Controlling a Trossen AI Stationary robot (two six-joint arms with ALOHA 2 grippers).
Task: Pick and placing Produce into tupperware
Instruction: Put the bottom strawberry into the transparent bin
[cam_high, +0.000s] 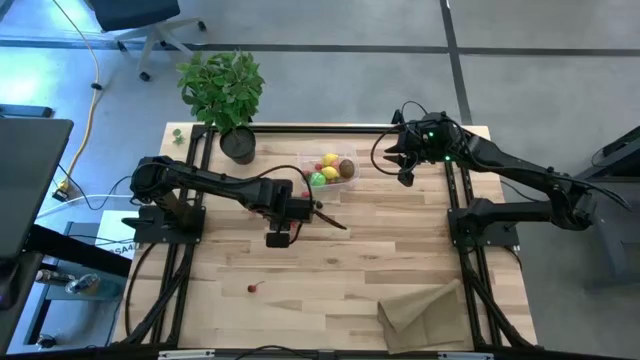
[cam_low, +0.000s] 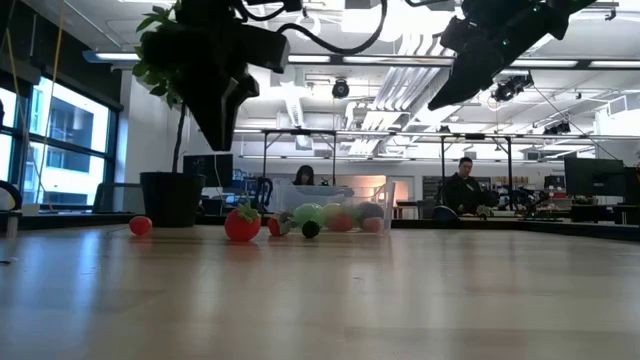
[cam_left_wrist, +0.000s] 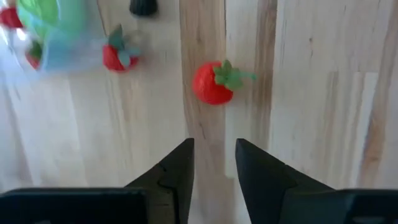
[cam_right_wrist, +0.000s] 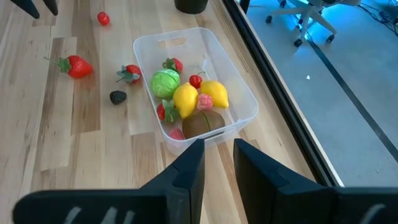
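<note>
We saw most fruit already in the clear tub (cam_right_wrist: 239, 102), a few berries left loose, and the left end effector (cam_left_wrist: 214, 163), narrowly parted and empty, hung over a strawberry (cam_left_wrist: 214, 84) on the table (cam_high: 400, 260).

A pale wooden-plank bench (cam_high: 330, 270) stands on grey concrete floor (cam_high: 540, 90); tall bright windows (cam_low: 60, 140) line the room's side.

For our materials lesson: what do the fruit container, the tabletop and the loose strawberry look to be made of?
Container: clear, slightly frosted plastic; the fruit shows through its walls.
Tabletop: pale wood planks with visible grain, slightly shiny.
Strawberry: probably moulded plastic or foam, red with a green leafy cap; uncertain.
</note>
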